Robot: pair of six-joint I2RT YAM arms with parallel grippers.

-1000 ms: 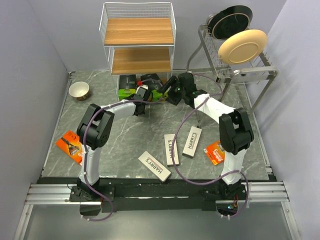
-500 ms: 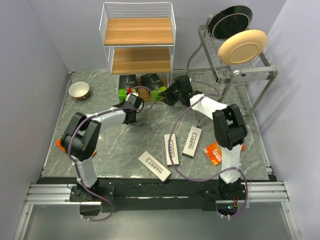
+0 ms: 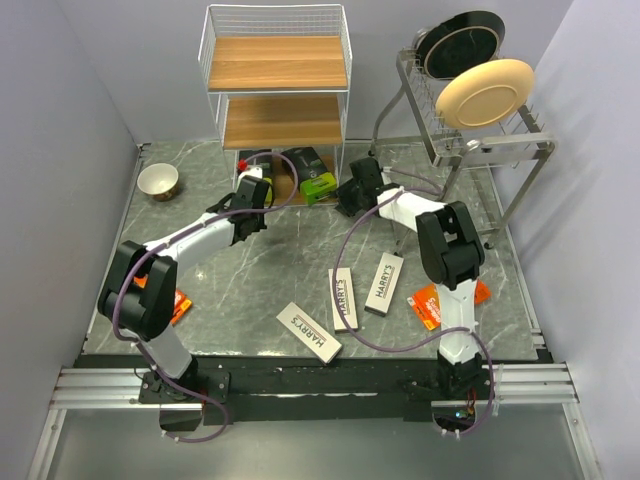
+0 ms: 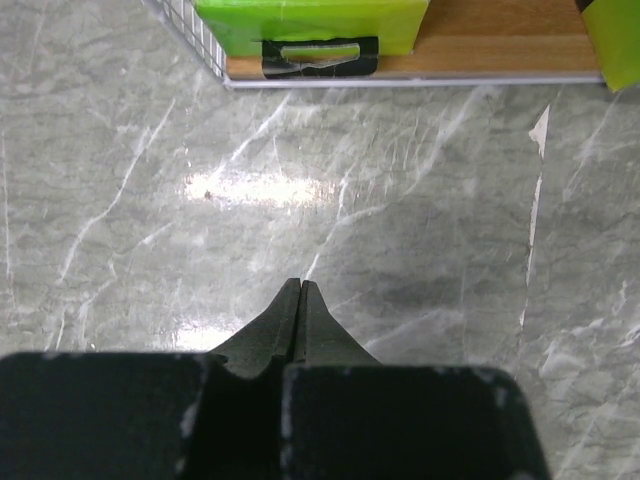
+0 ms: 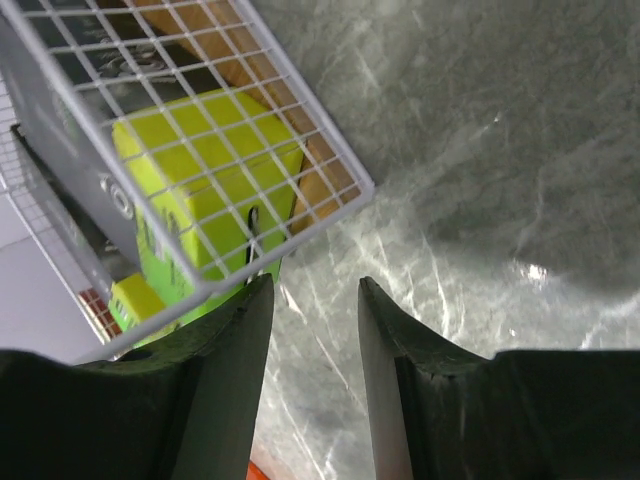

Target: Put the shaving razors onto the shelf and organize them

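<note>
The shelf stands at the back with a black razor box with a lime-green end on its bottom tier. In the left wrist view another green box end sits on that wooden tier. My left gripper is shut and empty above bare marble, a short way in front of it. My right gripper is open with nothing between its fingers, beside the shelf's wire wall, with a green box behind the mesh. Three white HARRY'S boxes and an orange pack lie on the table.
A small bowl sits at the left. A grey dish rack with plates stands at the back right. A second orange pack lies partly under my left arm. Both arms reach toward the shelf's foot.
My left arm has drawn back from the shelf toward the left. My right gripper has narrowed and backed away from the green-ended box, which stays on the bottom tier.
</note>
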